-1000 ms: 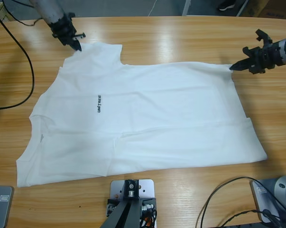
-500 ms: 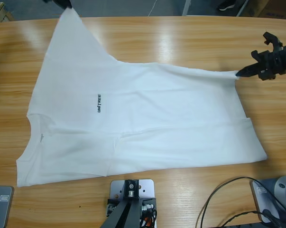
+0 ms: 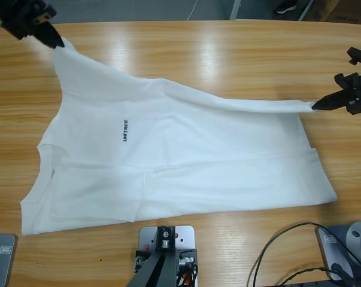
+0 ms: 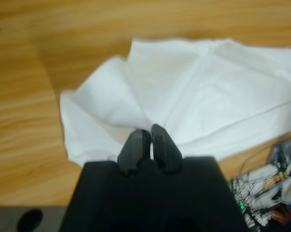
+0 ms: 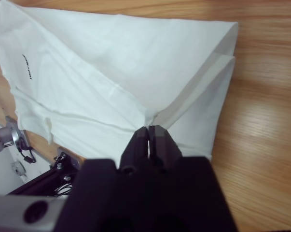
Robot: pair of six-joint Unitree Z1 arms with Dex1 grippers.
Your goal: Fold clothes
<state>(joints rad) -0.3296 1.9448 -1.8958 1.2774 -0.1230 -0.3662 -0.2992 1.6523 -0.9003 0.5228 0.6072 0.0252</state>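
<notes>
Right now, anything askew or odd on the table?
Nothing damaged or spilled. The white T-shirt lies skewed on the wooden table: its far edge is pulled taut between the left end effector and the right end effector, both shut on the cloth, while the near edge rests flat.

White T-shirt (image 3: 186, 155) on wooden table (image 3: 228, 54), far edge stretched taut between two grippers' fingers.

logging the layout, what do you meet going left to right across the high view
Claw pinching the T-shirt's top-left corner → white T-shirt with its dark chest logo → claw pinching the shirt's right corner.
</notes>
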